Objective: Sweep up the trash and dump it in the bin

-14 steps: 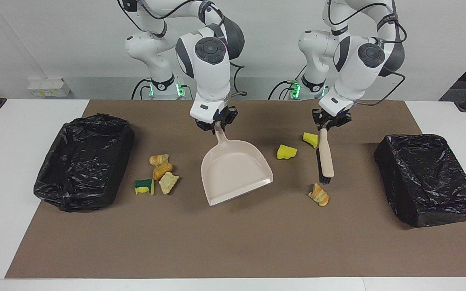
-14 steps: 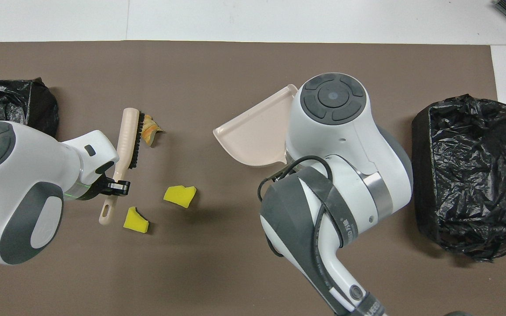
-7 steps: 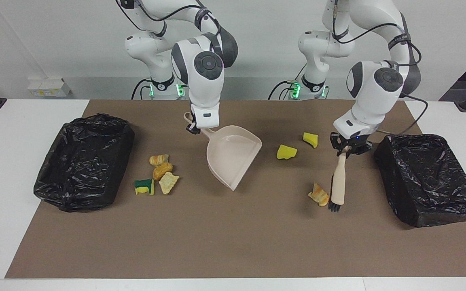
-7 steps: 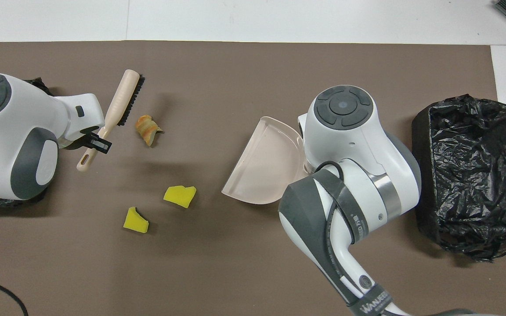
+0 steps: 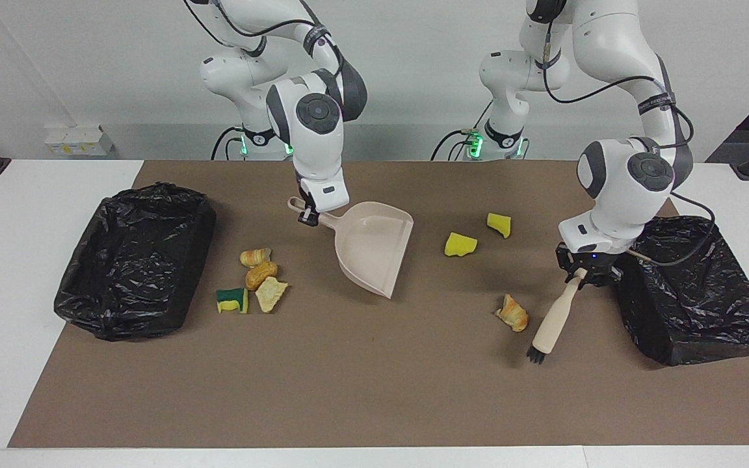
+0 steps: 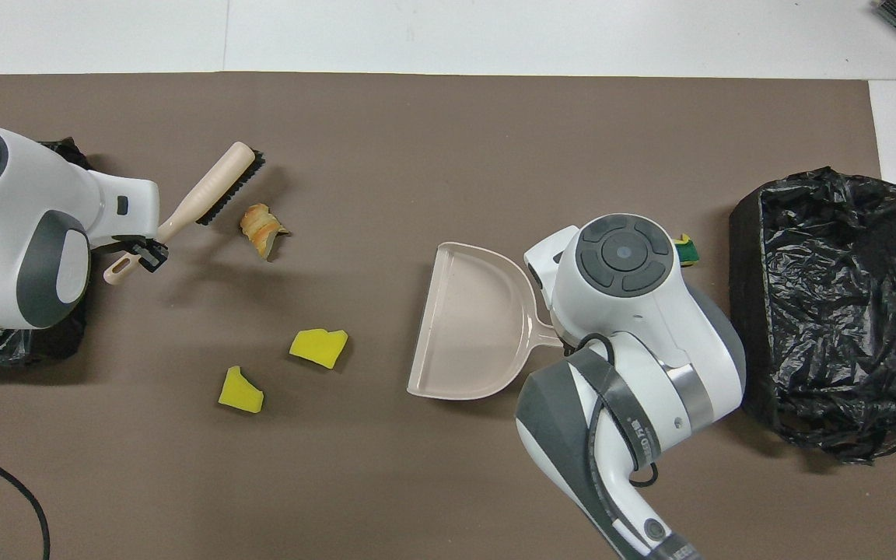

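Evidently the trash is light and soft: sponge chunks and bread-like scraps that should slide on the mat and may roll or bounce if struck hard, so they are best pushed by bristles, not pinched. The left gripper (image 5: 581, 275) is clamped on the handle of the brush (image 5: 551, 325), bristles down just beside the lone bread scrap (image 5: 513, 312), with two yellow chunks (image 5: 460, 244) nearer the robots than that gripper. The right gripper (image 5: 310, 213) is clamped on the handle of the dustpan (image 5: 374, 250), its mouth tilted toward the brush; four scraps (image 5: 257, 279) lie beneath it, toward the bin (image 5: 134, 260). Against a second ago, the brush has swung from between chunks and scrap toward the other bin (image 5: 693, 286), and the dustpan has turned its mouth sideways. No trash has moved.
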You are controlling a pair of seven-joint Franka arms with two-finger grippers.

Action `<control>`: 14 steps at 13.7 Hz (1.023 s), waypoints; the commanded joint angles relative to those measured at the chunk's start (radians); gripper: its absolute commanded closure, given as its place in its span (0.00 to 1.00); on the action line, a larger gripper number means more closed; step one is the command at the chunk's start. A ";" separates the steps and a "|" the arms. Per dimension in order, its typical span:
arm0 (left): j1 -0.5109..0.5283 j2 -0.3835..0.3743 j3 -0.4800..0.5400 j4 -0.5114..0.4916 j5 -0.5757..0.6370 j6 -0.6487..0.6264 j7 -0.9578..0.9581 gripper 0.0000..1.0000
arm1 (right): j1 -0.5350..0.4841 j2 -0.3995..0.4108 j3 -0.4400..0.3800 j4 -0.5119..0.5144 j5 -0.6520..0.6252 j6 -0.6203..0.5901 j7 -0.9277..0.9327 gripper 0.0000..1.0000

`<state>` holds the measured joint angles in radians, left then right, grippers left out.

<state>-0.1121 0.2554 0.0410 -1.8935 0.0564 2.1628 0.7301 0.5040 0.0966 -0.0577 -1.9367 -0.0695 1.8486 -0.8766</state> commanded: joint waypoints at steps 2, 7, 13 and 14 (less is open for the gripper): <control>-0.018 -0.116 -0.006 -0.169 0.019 -0.015 0.014 1.00 | 0.019 -0.061 0.007 -0.142 -0.026 0.128 -0.067 1.00; -0.098 -0.185 -0.010 -0.213 0.017 -0.258 -0.043 1.00 | 0.033 -0.049 0.007 -0.143 -0.045 0.142 -0.050 1.00; -0.153 -0.306 -0.013 -0.243 0.017 -0.356 -0.254 1.00 | 0.082 -0.012 0.007 -0.148 -0.069 0.205 0.008 1.00; -0.172 -0.342 -0.016 -0.255 0.017 -0.401 -0.367 1.00 | 0.082 -0.008 0.007 -0.149 -0.072 0.216 0.002 1.00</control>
<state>-0.2571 0.0125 0.0193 -2.0994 0.0577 1.8111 0.4841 0.5942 0.0945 -0.0522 -2.0713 -0.1112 2.0326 -0.8864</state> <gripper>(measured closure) 0.740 0.674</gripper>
